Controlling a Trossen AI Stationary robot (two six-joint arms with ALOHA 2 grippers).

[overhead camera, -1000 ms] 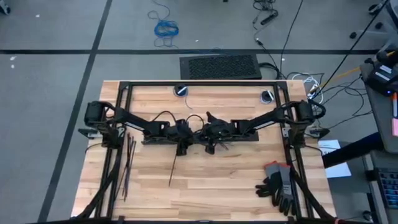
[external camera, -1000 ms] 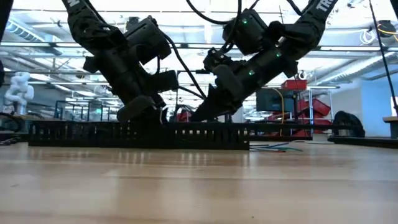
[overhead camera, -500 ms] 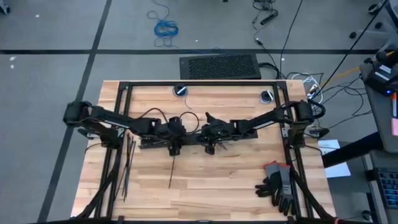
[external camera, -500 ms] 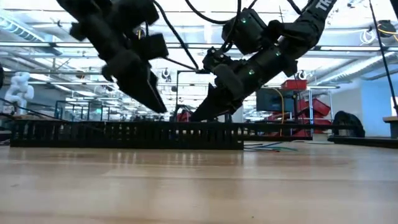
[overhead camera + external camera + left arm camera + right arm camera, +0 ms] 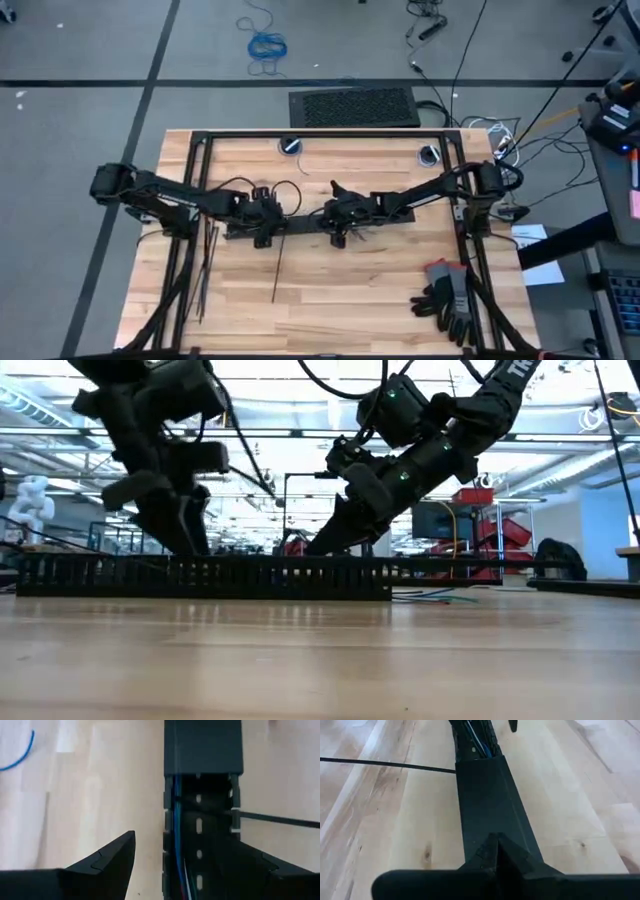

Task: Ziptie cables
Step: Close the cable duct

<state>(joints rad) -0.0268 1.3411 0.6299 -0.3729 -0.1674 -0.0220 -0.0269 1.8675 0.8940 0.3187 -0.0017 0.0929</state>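
1. The thin blue and green wires of the cables (image 5: 176,815) are seen lying inside the long slotted black plastic cable duct (image 5: 300,222), which lies across the middle of the pale wooden worktop (image 5: 340,300).
2. The left tool (image 5: 197,857) is held wide, its dark fingers straddling the duct's open part; nothing is gripped.
3. The right tool (image 5: 497,851) sits low over the duct's covered part; whether it is clamped cannot be told.
4. A thin dark plastic ziptie (image 5: 279,262) passes across the duct at right angles, its tail pointing away from the duct toward the worktop's near edge.
5. The step is judged best done by gripping that tail close beside the duct and pulling straight along its own axis, with the duct held steady.
6. The cables' long axis follows the duct's length.
7. Spare zipties (image 5: 208,262) lie well left of the duct.
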